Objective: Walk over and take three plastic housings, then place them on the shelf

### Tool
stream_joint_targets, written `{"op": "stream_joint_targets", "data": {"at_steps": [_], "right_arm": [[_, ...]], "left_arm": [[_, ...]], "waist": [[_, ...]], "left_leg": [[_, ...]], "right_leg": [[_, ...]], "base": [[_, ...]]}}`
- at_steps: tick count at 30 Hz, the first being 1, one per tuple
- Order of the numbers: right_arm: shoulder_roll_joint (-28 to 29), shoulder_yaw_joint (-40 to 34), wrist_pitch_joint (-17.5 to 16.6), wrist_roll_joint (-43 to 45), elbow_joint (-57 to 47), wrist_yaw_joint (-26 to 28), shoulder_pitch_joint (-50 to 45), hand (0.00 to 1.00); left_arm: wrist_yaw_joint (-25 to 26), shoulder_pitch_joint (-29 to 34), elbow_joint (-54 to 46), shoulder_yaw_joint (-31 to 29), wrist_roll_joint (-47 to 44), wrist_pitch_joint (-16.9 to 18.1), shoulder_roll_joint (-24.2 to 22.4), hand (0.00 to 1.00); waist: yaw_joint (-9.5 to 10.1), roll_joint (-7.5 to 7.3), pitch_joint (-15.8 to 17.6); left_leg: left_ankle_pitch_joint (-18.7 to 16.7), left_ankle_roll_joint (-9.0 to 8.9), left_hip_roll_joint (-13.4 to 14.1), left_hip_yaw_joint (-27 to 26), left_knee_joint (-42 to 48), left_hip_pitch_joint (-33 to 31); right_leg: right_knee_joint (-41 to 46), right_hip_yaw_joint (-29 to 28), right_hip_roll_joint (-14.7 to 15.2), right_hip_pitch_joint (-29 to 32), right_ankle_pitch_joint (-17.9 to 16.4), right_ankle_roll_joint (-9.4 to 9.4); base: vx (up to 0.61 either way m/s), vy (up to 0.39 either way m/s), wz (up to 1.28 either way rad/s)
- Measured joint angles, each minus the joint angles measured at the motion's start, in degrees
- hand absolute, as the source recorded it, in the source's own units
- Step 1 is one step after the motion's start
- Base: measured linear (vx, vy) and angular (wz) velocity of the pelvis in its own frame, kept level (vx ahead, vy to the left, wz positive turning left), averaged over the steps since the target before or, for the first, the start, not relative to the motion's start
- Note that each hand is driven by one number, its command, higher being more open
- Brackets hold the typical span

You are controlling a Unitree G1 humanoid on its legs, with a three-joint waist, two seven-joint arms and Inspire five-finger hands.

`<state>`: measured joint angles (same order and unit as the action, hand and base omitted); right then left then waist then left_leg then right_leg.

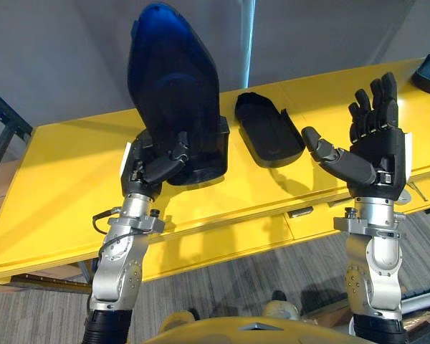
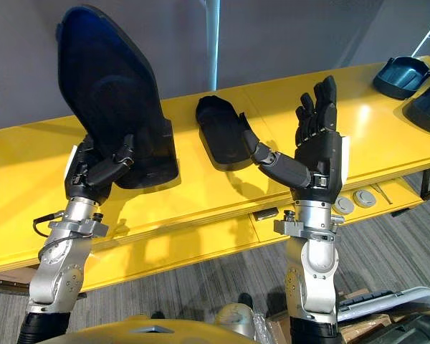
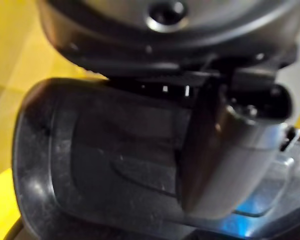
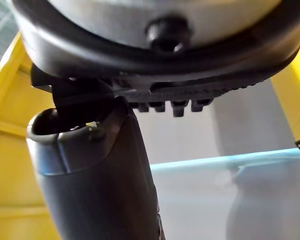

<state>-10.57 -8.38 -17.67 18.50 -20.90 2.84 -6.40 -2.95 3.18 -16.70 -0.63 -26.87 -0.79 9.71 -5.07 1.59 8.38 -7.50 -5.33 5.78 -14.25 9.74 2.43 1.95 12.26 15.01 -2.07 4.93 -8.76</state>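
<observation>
We see the left hand [image 1: 145,170] raised at the near left, its fingers and thumb curled round the lower end of a large blue-black plastic housing [image 1: 173,93], which it holds upright above the long yellow table [image 1: 57,193]; the right hand [image 1: 376,158] is raised at the near right, palm open, fingers straight, thumb out, holding nothing; between the two hands, farther off, a second black plastic housing [image 1: 267,129] lies on the table; at the table's far right end sit a dark bowl-like housing [image 2: 401,75] and, just nearer, another dark housing [image 2: 428,107], well apart from both hands.
</observation>
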Motion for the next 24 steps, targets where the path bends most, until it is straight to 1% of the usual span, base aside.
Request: {"op": "stream_joint_targets", "data": {"at_steps": [2, 3, 5, 6, 7, 8, 10, 12, 15, 17, 20, 24], "right_arm": [[-2.5, 0.5, 0.0, 1.3, 0.1, 3.3, 1.4, 1.00], [-3.1, 0.8, 0.1, 1.9, 0.1, 4.2, 2.0, 1.00], [-4.8, 1.6, 0.1, 2.6, 0.4, 5.9, 6.4, 1.00], [-5.5, 1.9, 0.1, 2.6, 0.7, 6.2, 7.8, 1.00], [-6.4, 2.5, 0.2, 2.6, 1.7, 6.6, 10.6, 1.00], [-6.9, 2.9, 0.3, 2.6, 2.3, 6.8, 11.9, 1.00], [-7.8, 4.6, 1.2, 2.7, 3.4, 7.0, 15.8, 1.00], [-7.8, 6.2, 1.7, 2.6, 4.8, 7.2, 19.9, 1.00], [-7.8, 8.2, 2.4, 2.5, 6.1, 6.7, 23.2, 1.00], [-7.9, 9.6, 3.3, 2.5, 6.2, 6.4, 23.7, 1.00], [-7.9, 10.1, 4.4, 2.5, 6.2, 6.3, 23.6, 1.00], [-9.1, 10.1, 4.6, 2.5, 6.2, 5.7, 23.6, 1.00]], "left_arm": [[2.4, -3.9, 3.6, -0.1, -0.6, -1.1, 1.6, 0.00], [3.0, -4.6, 4.3, -0.3, -0.7, -1.5, 2.0, 0.00], [5.5, -8.3, 6.6, -1.0, -0.9, -2.0, 2.6, 0.00], [6.1, -9.2, 7.1, -1.0, -1.1, -2.0, 2.6, 0.00], [6.8, -10.8, 8.1, -1.1, -1.8, -2.4, 2.6, 0.00], [7.0, -11.2, 8.4, -1.1, -1.8, -2.7, 2.6, 0.00], [8.0, -13.5, 9.4, -1.5, -2.3, -3.2, 2.6, 0.00], [9.0, -16.7, 9.6, -2.6, -2.6, -3.2, 3.0, 0.00], [9.4, -19.9, 9.7, -2.8, -3.0, -3.4, 4.8, 0.00], [9.9, -21.7, 9.7, -3.2, -3.8, -4.5, 5.5, 0.00], [9.9, -21.7, 9.7, -4.4, -4.6, -5.6, 6.3, 0.00], [10.8, -22.1, 11.0, -5.5, -5.4, -5.8, 6.8, 0.00]], "waist": [[0.06, -0.35, 0.5], [0.00, -0.38, 0.6], [-0.17, -0.19, 2.7], [-0.22, -0.04, 3.4], [-0.15, 0.33, 5.0], [-0.11, 0.56, 5.6], [0.15, 1.28, 7.7], [0.23, 1.37, 9.7], [0.43, 1.44, 11.4], [1.36, 1.66, 12.9], [1.50, 1.79, 13.2], [1.46, 1.87, 13.3]], "left_leg": [[-0.2, 0.09, -0.2, -0.1, 0.2, -0.7], [-0.3, 0.01, -0.2, -0.1, 0.6, -1.3], [-0.5, 0.22, -0.1, 0.2, 3.4, -4.8], [-0.4, 0.27, 0.0, 0.4, 4.1, -5.7], [-0.3, 0.37, 0.2, 0.6, 5.1, -6.6], [-0.3, 0.39, 0.4, 0.7, 5.7, -7.1], [-0.2, 0.42, 0.7, 1.2, 7.2, -8.9], [-0.1, 0.62, 0.8, 1.6, 8.3, -10.5], [0.3, 0.82, 0.8, 2.0, 9.0, -12.2], [0.4, 0.88, 0.7, 1.8, 9.1, -12.2], [0.5, 0.84, 0.7, 1.6, 9.0, -12.2], [0.5, 0.87, 0.7, 1.1, 8.8, -12.3]], "right_leg": [[-0.7, 0.0, 0.2, 0.2, 0.2, -0.02], [-0.8, 0.0, 0.2, 0.6, 0.2, 0.00], [-0.4, 0.0, 0.1, 2.9, 0.2, -0.02], [0.1, 0.0, 0.1, 3.7, 0.2, -0.04], [1.1, -0.1, 0.1, 4.8, 0.2, -0.03], [1.4, -0.1, 0.0, 5.1, 0.2, -0.03], [2.9, 0.0, 0.0, 6.7, 0.1, 0.07], [4.5, -0.2, 0.1, 8.6, -0.2, 0.35], [6.0, -0.2, 0.3, 10.4, -0.4, 0.60], [7.2, -0.9, 0.5, 11.1, -0.8, 0.64], [7.2, -1.1, 0.5, 11.4, -0.8, 0.71], [7.4, -1.6, 0.5, 12.0, -0.8, 0.70]], "base": [[-0.09, -0.005, -0.03], [-0.09, -0.010, 0.02], [-0.12, -0.018, 0.08], [-0.13, -0.022, 0.12], [-0.08, -0.011, 0.07], [-0.09, -0.012, 0.05], [-0.09, -0.008, 0.07], [-0.10, -0.004, 0.06], [-0.08, -0.003, 0.05], [-0.07, -0.004, -0.07], [-0.02, -0.002, -0.03], [0.00, 0.000, -0.05]]}}
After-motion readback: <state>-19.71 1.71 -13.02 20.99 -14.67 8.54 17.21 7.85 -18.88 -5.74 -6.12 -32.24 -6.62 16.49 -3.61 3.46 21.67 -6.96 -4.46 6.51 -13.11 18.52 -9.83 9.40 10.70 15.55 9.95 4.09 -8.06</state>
